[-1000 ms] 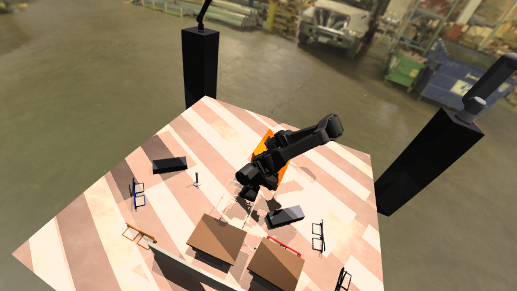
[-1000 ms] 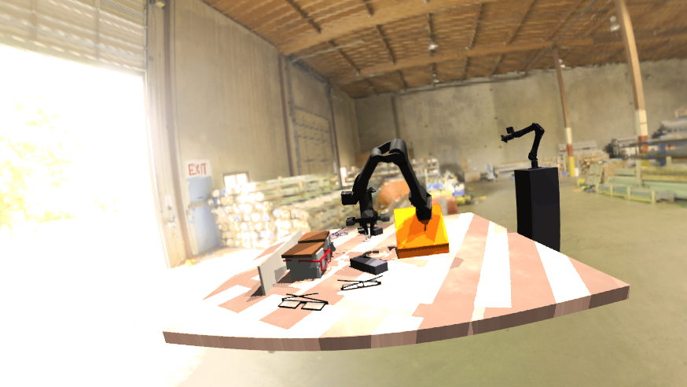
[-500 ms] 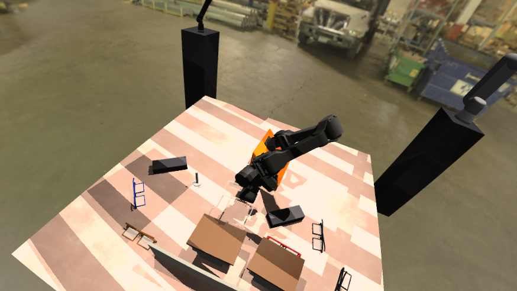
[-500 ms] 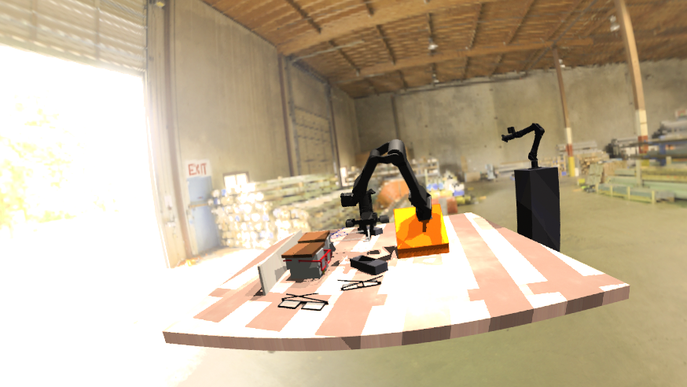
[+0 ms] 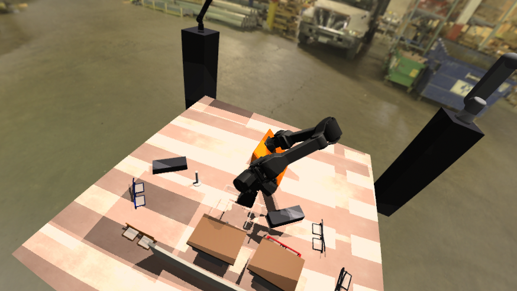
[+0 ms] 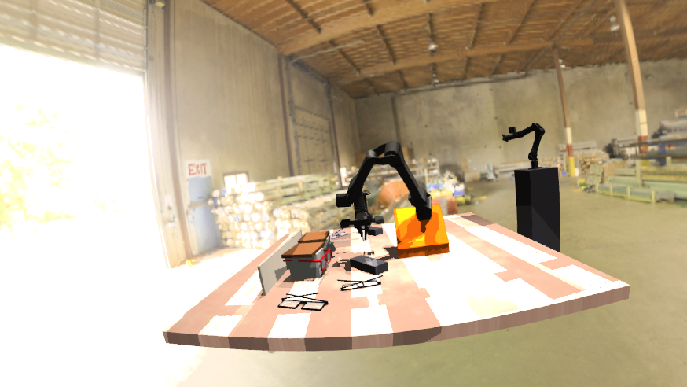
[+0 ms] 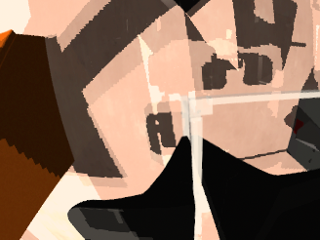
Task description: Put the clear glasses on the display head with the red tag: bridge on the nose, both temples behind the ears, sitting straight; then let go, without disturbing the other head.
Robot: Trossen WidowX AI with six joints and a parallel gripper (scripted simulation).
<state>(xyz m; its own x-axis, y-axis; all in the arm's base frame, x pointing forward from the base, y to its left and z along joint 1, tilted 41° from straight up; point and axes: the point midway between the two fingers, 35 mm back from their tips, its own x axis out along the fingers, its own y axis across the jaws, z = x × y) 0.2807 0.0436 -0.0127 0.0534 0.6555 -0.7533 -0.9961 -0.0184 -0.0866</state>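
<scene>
On your tabletop [image 5: 325, 187], going left to right in the top view: blue glasses [image 5: 137, 193] lie near the left edge, with brown glasses [image 5: 139, 236] nearer the front edge. The red-tagged head [image 5: 216, 238] comes next, and above its back edge the pincer [image 5: 246, 199] is clenched on the clear glasses [image 5: 231, 206], carried off the tabletop. The other head [image 5: 276, 265] stands beside the red-tagged one at the front edge. Black glasses [image 5: 318, 236] lie toward the right edge.
</scene>
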